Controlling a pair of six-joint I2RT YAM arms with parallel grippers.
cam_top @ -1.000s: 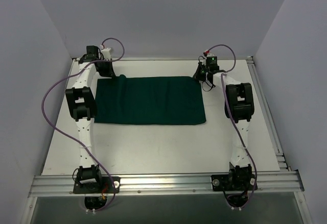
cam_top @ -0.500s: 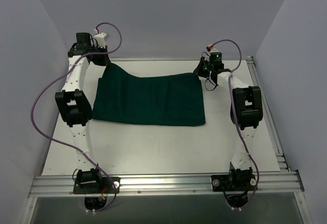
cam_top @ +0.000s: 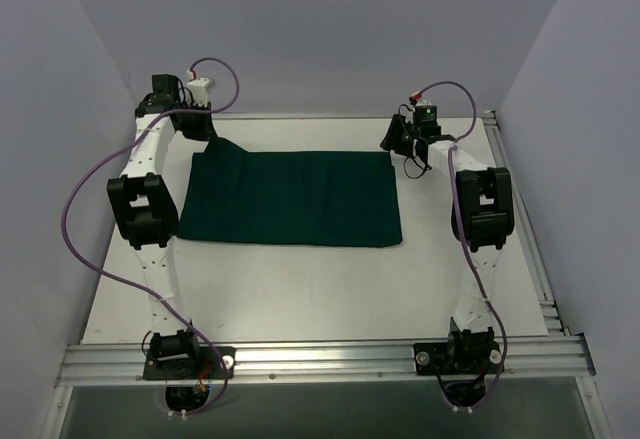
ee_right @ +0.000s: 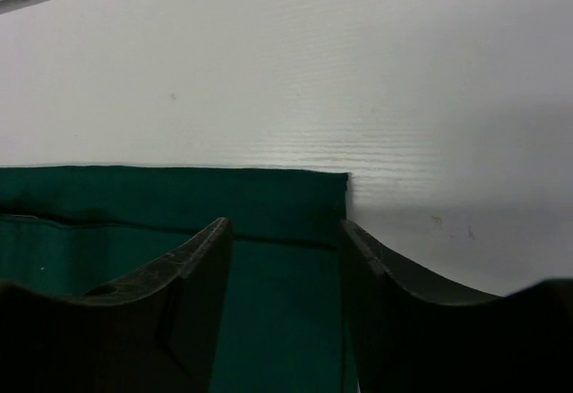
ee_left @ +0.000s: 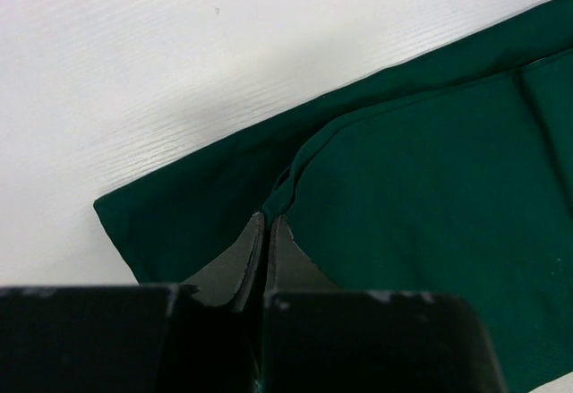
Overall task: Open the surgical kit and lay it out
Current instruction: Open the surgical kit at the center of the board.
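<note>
The surgical kit shows as a dark green cloth wrap, folded into a flat rectangle on the white table. Its far left corner is raised a little off the table, and my left gripper is shut on it. In the left wrist view the left gripper pinches a ridge of the cloth. My right gripper hovers over the far right corner. In the right wrist view the right gripper stands open over the cloth, holding nothing, and that corner lies flat.
The white table extends in front of the cloth. A metal rail runs along the near edge by the arm bases, and another rail runs down the right side. Grey walls close in on the left, back and right.
The right gripper has opened and let go of the far right corner, which now lies flat. The left gripper has lifted the far left corner and drawn it back to the left.
</note>
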